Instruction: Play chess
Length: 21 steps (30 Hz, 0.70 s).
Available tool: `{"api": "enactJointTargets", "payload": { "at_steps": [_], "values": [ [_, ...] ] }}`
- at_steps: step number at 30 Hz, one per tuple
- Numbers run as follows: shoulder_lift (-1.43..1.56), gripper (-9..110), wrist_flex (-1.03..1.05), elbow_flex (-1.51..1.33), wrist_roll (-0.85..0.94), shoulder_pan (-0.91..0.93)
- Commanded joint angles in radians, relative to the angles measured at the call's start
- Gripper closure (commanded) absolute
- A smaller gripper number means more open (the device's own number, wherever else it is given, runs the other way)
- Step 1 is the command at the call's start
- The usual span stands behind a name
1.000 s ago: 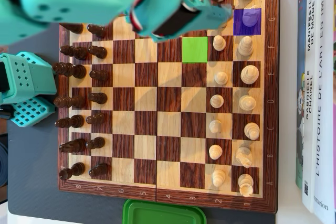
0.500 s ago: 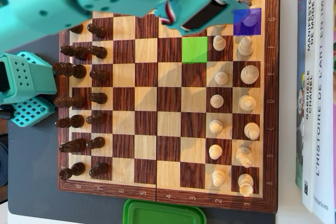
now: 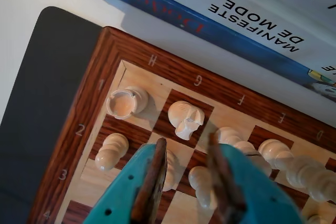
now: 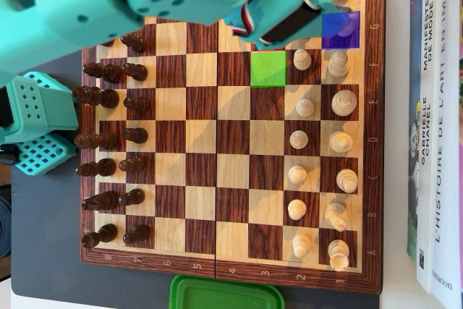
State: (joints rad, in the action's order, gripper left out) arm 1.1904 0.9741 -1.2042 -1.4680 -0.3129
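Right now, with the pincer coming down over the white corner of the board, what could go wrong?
1. The open pincer hangs just short of the white knight, with pawns crowded close at its fingers; descending, it may tip a pawn.
2. The rook stands close beside the knight and could be nudged.
3. In the overhead view the arm hides the purple square's piece, so aiming is uncertain.

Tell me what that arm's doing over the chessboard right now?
Gripper open, empty, hovering above the white knight on the g-file. Knight standing on its square, not grasped. White pawns crowd close beside the fingers.
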Motion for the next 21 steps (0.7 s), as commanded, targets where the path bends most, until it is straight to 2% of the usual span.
{"api": "enactJointTargets", "payload": {
  "at_steps": [1,21],
  "values": [
    [0.012,86,-0.008,0.051,0.003,0.009],
    [-0.115,86,0.000,0.158,-0.006,0.006]
  ]
}}
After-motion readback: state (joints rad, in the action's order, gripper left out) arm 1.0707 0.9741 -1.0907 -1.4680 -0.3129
